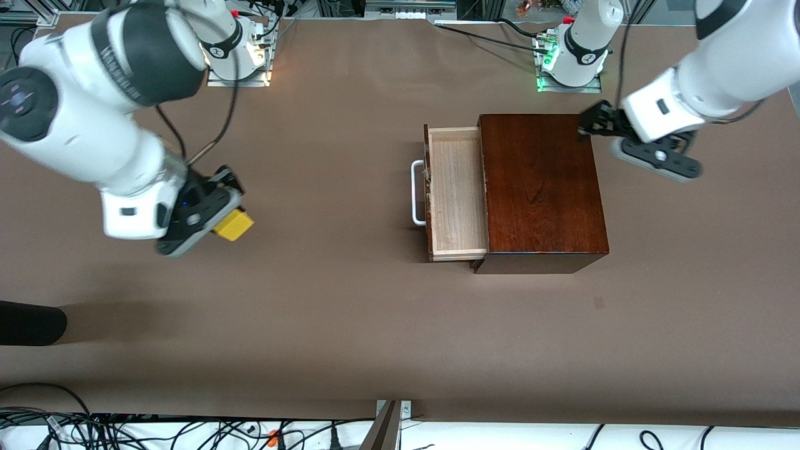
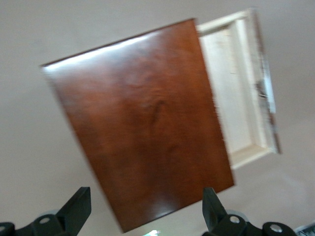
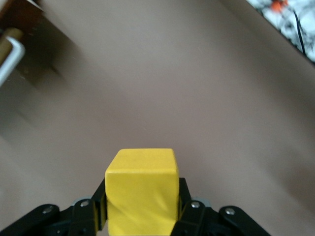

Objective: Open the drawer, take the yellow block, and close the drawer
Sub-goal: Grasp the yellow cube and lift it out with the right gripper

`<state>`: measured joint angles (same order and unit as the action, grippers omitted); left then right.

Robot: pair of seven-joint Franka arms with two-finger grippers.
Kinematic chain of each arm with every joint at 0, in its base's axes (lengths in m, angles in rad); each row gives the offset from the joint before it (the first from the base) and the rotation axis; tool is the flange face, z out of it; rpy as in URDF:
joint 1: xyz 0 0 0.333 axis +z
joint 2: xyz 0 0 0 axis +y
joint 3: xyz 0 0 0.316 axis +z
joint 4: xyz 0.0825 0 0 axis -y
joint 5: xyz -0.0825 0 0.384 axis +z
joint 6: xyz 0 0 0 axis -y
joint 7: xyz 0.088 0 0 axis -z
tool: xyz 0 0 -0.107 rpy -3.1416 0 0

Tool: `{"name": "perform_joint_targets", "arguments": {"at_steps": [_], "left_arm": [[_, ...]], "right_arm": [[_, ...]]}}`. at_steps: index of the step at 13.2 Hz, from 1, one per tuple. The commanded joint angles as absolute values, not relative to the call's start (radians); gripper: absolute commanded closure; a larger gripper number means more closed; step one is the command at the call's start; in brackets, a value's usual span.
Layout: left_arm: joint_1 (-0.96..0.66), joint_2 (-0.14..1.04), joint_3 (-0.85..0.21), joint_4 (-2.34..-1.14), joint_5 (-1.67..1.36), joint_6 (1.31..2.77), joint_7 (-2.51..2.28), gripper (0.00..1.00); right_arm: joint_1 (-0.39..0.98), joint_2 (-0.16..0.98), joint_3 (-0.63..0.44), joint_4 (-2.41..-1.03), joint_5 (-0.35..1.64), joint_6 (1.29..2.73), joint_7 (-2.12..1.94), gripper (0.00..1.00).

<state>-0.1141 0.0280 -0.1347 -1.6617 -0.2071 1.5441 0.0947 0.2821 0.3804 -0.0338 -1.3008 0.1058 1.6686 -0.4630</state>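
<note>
The dark reddish-brown wooden box (image 1: 540,187) stands toward the left arm's end of the table. Its drawer (image 1: 456,194) is pulled out, its pale interior empty, with the white handle (image 1: 417,194) at its front. My right gripper (image 1: 225,215) is shut on the yellow block (image 1: 234,225) over the bare table toward the right arm's end. The block fills the jaws in the right wrist view (image 3: 141,194). My left gripper (image 1: 587,125) is open and empty over the box's back corner. The left wrist view shows the box top (image 2: 142,123) and the open drawer (image 2: 236,93).
The brown table (image 1: 350,312) has cables along its front edge (image 1: 125,431). A dark object (image 1: 28,322) lies at the table's edge toward the right arm's end. The arm bases stand at the back edge.
</note>
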Motion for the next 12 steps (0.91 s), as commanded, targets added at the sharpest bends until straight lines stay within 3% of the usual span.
{"name": "perform_joint_targets", "arguments": {"at_steps": [1, 4, 6, 10, 12], "left_arm": [[-0.132, 0.081, -0.22, -1.617, -0.245, 1.525, 0.144, 0.0], [-0.164, 0.282, -0.317, -1.462, -0.236, 1.552, 0.309, 0.0], [-0.251, 0.414, -0.318, -1.381, -0.23, 1.649, 0.374, 0.0], [-0.421, 0.575, -0.318, -1.347, -0.129, 1.927, 0.572, 0.0], [-0.495, 0.627, -0.31, -1.344, -0.126, 2.06, 0.668, 0.0]], "right_arm": [[0.239, 0.29, -0.057, -1.532, 0.118, 1.758, -0.378, 1.0], [0.219, 0.29, -0.083, -1.693, 0.066, 1.908, -0.316, 1.0], [0.206, 0.291, -0.084, -1.797, 0.051, 2.038, -0.292, 1.0], [0.19, 0.343, -0.107, -1.949, 0.044, 2.265, -0.19, 1.0], [0.19, 0.397, -0.11, -1.965, 0.044, 2.309, -0.135, 1.0]]}}
